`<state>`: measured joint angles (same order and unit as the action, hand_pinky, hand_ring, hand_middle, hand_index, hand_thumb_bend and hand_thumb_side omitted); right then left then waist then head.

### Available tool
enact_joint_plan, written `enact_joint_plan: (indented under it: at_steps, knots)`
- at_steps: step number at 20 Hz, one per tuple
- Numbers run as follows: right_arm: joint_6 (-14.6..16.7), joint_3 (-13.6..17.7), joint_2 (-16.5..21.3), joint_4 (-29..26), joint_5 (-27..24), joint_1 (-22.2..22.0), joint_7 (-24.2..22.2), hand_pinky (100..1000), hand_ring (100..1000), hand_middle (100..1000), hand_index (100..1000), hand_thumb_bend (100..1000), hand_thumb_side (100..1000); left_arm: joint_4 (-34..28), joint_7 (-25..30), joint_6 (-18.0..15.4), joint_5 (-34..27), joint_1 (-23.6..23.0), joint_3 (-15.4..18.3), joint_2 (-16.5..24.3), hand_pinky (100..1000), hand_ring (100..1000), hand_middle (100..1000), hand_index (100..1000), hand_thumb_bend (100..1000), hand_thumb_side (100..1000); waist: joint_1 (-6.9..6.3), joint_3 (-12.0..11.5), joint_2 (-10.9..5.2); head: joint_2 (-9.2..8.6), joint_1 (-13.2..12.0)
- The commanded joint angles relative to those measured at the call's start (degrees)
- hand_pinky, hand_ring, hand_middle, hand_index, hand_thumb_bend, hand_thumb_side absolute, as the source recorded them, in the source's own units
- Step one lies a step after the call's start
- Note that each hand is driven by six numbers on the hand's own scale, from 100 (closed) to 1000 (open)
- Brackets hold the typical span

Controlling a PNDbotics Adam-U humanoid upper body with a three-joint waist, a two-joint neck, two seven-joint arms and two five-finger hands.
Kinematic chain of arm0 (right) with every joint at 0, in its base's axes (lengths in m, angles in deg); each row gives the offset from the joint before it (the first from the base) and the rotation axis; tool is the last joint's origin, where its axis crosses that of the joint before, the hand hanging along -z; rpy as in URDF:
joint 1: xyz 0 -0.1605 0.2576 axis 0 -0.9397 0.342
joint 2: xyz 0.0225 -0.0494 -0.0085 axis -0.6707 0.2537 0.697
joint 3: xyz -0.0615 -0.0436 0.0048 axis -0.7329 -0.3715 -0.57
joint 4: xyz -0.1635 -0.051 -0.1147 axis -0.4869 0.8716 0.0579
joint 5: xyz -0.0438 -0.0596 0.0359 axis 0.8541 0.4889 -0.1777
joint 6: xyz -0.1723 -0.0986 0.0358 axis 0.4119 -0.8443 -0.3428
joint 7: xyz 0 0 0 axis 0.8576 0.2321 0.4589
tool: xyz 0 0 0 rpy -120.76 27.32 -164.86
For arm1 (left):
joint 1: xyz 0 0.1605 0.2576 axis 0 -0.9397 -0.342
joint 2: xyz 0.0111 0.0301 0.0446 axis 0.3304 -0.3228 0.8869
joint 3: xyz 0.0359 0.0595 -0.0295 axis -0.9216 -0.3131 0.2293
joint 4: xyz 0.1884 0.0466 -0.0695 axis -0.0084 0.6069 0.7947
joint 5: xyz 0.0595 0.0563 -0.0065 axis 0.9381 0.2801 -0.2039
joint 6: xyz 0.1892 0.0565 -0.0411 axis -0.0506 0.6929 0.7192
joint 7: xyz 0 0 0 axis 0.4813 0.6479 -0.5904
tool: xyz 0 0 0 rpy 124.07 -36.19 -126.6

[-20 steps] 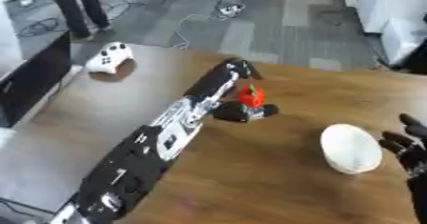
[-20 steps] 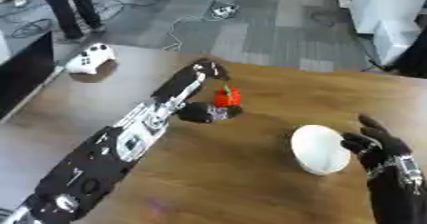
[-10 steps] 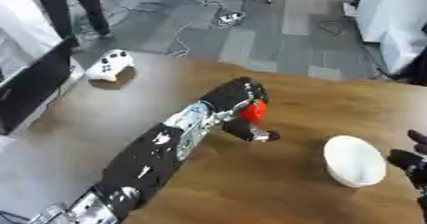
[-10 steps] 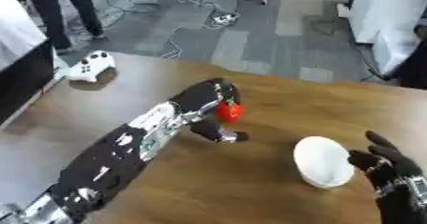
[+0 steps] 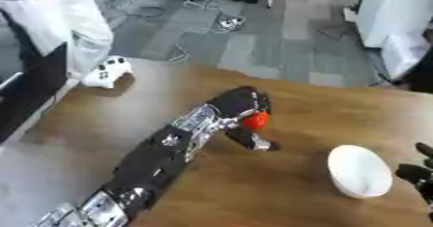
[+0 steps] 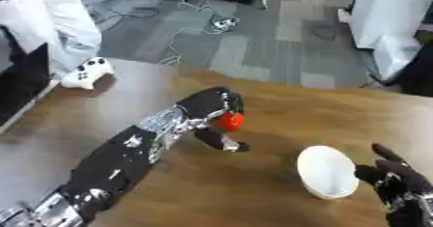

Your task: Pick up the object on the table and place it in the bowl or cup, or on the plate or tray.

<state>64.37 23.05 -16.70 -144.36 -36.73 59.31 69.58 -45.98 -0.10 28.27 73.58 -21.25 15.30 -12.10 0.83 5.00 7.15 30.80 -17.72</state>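
Nearest, at the lower right, the right hand (image 6: 397,185) rests idle with its fingers relaxed and spread, just beside the bowl (image 6: 325,170). The bowl is white and shallow, sitting on the wooden table (image 5: 279,197) with nothing in it that I can see.

Further in, the left arm runs diagonally from the lower left corner up to mid-table. The left hand (image 5: 241,103) is curled over the red object (image 5: 255,120), with the thumb (image 5: 250,139) sticking out below it toward the bowl. The object shows as a small rounded red shape tucked under the fingers; whether it sits on the table or is lifted clear of it cannot be told.

It looks small and light, probably smooth and rounded, so it may roll or slip if pinched off-centre. The best hold is likely across its widest part, fingers on one side and thumb on the other. It sits well apart from the bowl, to the bowl's left.

Farthest, a white game controller (image 5: 106,71) lies near the table's far left edge.
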Motion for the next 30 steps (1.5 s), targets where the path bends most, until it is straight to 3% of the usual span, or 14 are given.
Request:
enact_joint_plan:
  at_steps: [1, 4, 7, 15, 18, 21, 25, 26, 29, 30]
  knots:
    - [0.1, 0.1, 0.9, -1.3, -0.4, 1.0, -0.4, 792, 732, 882, 747, 100, 826, 0.8, -2.2, 0.8, 2.8, 1.4, 1.1, -0.3, 1000, 539, 636, 727, 530, 698, 0.16, 0.3, -0.39, -0.98, -0.8]
    - [0.1, 0.1, 1.0, -1.4, -0.5, 1.1, -0.4, 791, 731, 882, 747, 100, 827, 1.6, -3.8, 1.2, 4.9, 1.4, 1.1, -1.0, 991, 540, 642, 729, 532, 713, 0.26, 0.5, -0.12, -1.17, -0.9]
    - [0.1, 0.0, 1.0, -1.4, -0.5, 1.2, -0.5, 790, 729, 881, 746, 100, 828, 1.9, -5.0, 1.2, 7.0, 1.8, 1.2, -1.1, 883, 572, 662, 736, 544, 740, 0.3, 0.6, 0.03, -1.3, -1.0]
    - [0.2, -0.1, 0.9, -1.6, -0.7, 1.5, -1.0, 790, 728, 881, 746, 100, 826, 4.4, -5.7, 1.3, 11.3, 3.5, 3.1, -1.2, 891, 609, 675, 737, 538, 731, 0.62, 1.3, 0.35, -2.25, -1.5]
    - [0.2, -0.1, 0.8, -1.8, -0.8, 1.6, -1.2, 790, 727, 881, 746, 100, 826, 5.9, -6.1, 2.0, 12.0, 3.7, 4.4, -1.3, 844, 715, 718, 753, 547, 718, 0.82, 2.0, 0.62, -3.02, -1.8]
    - [0.2, -0.1, 0.7, -1.9, -1.1, 1.7, -1.3, 790, 727, 881, 745, 100, 826, 7.6, -6.7, 3.4, 12.5, 3.9, 5.9, -1.4, 836, 739, 746, 767, 578, 754, 0.96, 2.5, 0.81, -3.45, -2.1]
    - [0.2, -0.1, 0.7, -2.0, -1.4, 1.8, -1.5, 790, 726, 881, 744, 100, 826, 9.6, -7.3, 5.5, 13.1, 4.8, 7.4, -1.7, 909, 618, 687, 738, 559, 723, 1.09, 2.9, 0.92, -3.56, -2.4]
    - [0.1, -0.2, 0.7, -2.0, -1.4, 1.8, -1.6, 790, 726, 881, 744, 100, 827, 9.8, -7.3, 5.9, 13.3, 5.0, 7.5, -1.7, 925, 549, 621, 711, 534, 676, 1.1, 2.9, 0.93, -3.55, -2.6]
    - [0.1, -0.2, 0.7, -2.1, -1.5, 1.9, -1.7, 790, 726, 881, 744, 100, 827, 10.4, -7.3, 7.1, 14.2, 5.4, 7.8, -2.0, 933, 490, 572, 680, 521, 648, 1.17, 3.1, 1.01, -3.6, -2.8]
    - [0.1, -0.3, 0.7, -2.1, -1.5, 1.9, -1.7, 790, 725, 881, 744, 100, 827, 10.5, -7.3, 7.5, 14.4, 5.4, 7.8, -2.1, 932, 438, 522, 630, 454, 555, 1.22, 3.2, 1.07, -3.65, -2.9]
